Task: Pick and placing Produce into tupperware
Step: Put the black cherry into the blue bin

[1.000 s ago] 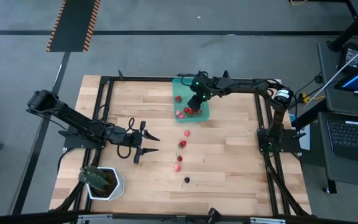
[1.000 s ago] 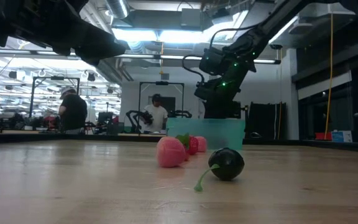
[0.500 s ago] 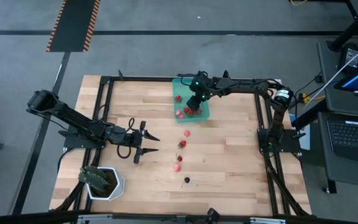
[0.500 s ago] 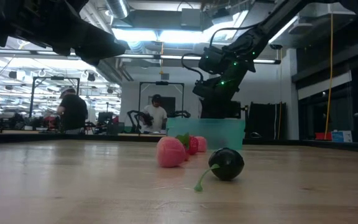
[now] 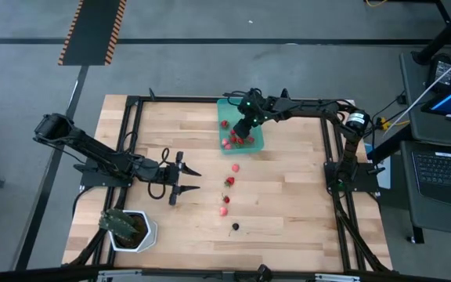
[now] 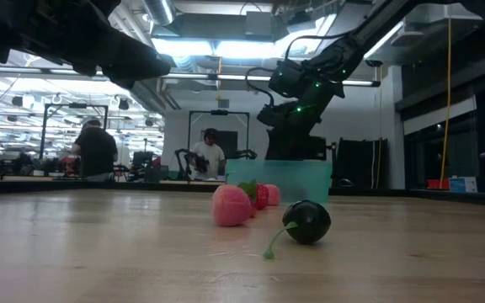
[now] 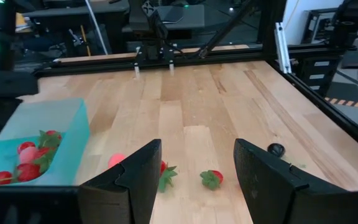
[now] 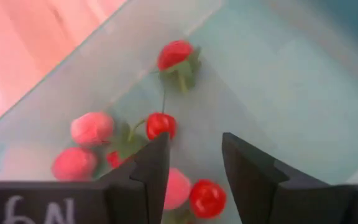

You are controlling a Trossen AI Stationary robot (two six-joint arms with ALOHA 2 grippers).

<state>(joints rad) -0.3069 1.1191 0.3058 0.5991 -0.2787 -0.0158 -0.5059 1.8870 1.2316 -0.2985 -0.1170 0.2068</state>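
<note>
Right wrist view: right hand (image 8: pixel 194 163) open, empty, over tupperware (image 8: pixel 278 81).

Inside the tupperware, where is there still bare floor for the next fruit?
The tupperware's half farther from the loose strawberries is mostly bare, holding one fruit. The near end is crowded with fruit, and the right gripper hangs over it, jaws open and empty.

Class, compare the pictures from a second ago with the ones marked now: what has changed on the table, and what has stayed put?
The right gripper has drawn back slightly from the near edge of the tupperware, jaws open and empty above the fruits inside. The left gripper waits open where it was. The four loose fruits and the dark berry on the table have not moved.
</note>
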